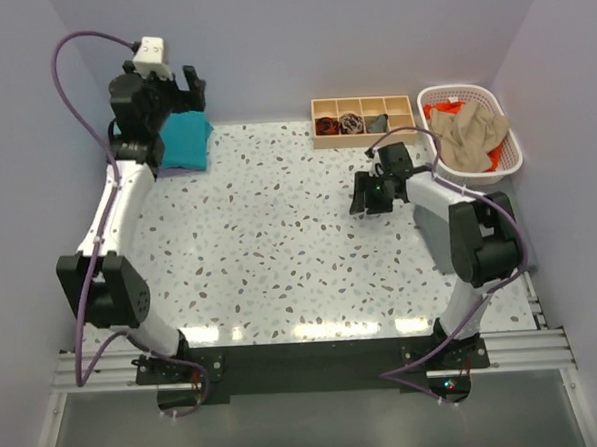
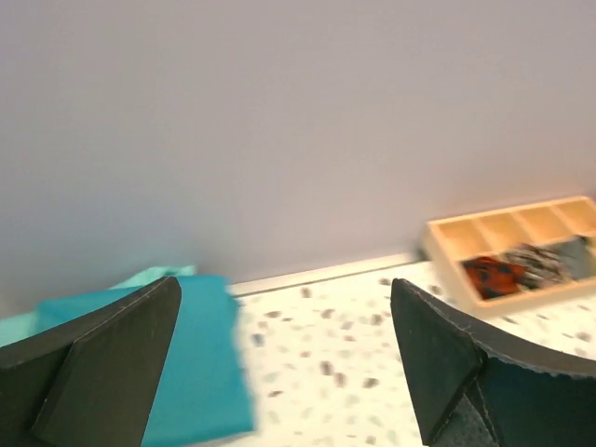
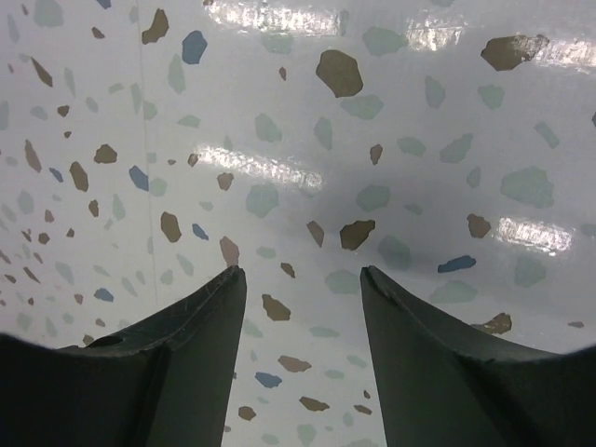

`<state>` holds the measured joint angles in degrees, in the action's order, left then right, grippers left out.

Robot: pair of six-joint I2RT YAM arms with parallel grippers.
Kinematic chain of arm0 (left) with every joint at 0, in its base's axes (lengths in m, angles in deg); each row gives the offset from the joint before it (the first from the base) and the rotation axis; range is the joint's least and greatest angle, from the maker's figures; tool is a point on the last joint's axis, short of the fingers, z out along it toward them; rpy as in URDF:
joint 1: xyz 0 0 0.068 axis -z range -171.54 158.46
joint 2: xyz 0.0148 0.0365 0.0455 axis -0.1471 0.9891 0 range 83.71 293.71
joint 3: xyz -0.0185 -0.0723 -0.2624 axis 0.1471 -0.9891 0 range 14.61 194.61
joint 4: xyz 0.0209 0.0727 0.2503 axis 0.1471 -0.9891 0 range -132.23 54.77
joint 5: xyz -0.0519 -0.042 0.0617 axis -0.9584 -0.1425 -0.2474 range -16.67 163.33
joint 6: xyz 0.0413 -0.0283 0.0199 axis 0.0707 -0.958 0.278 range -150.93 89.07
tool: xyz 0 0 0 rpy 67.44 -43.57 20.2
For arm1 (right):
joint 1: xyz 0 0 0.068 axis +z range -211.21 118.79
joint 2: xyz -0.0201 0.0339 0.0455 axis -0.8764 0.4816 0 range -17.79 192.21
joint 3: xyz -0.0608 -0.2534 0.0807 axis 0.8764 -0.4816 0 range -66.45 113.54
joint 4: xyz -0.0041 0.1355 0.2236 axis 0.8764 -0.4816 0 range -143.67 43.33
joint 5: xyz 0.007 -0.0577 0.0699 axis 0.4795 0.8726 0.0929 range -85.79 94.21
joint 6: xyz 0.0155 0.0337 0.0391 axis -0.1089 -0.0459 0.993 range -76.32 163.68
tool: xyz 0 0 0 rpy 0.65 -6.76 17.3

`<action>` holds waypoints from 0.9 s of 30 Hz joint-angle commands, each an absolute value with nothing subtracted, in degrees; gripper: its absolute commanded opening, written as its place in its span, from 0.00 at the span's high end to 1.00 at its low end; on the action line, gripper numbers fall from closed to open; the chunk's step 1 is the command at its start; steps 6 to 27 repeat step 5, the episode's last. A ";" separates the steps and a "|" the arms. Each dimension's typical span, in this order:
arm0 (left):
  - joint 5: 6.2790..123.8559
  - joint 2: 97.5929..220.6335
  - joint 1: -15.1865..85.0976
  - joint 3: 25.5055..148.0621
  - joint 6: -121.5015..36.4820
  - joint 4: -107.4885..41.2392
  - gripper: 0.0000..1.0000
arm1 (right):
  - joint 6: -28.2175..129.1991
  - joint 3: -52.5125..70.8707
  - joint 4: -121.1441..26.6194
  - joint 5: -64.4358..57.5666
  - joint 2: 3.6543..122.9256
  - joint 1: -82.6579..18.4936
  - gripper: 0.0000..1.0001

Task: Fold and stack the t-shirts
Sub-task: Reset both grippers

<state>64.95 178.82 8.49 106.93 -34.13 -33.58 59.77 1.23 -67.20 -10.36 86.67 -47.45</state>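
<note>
Now the speckled table [image 1: 270, 255] is mostly bare, and the work seems to be between two shirts. At about 2 o'clock on it stands the white basket [image 1: 514, 158], which holds a crumpled tan t-shirt [image 1: 471, 134] on top of an orange t-shirt [image 1: 445, 107]. At 11 o'clock, against the back wall, a deep teal t-shirt [image 1: 187, 141] lies folded, and the left wrist view shows a lighter aqua edge [image 2: 149, 276] under it, so I judge the stack is already begun there. The wooden tray [image 1: 363, 118] sits at 1 o'clock, beside the basket. The left gripper [image 1: 183, 89] hovers above the teal stack, fingers spread and holding nothing. The right gripper [image 1: 363, 202] points down over bare table near the basket, about half open and empty. The next move probably belongs to the right arm: reach toward 2 o'clock over the basket rim, pinch the tan fabric, lift it free of the orange one and lay it flat at the centre for folding
</note>
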 commanded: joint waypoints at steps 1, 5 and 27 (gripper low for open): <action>61.90 170.83 18.44 89.90 -40.50 -24.44 0.00 | 59.85 -1.23 -66.35 -10.22 79.08 -47.15 0.43; 70.32 166.77 27.69 80.28 -40.59 -25.28 0.00 | 60.64 -5.71 -65.39 -7.41 74.07 -47.06 0.43; 70.32 166.77 27.69 80.28 -40.59 -25.28 0.00 | 60.64 -5.71 -65.39 -7.41 74.07 -47.06 0.43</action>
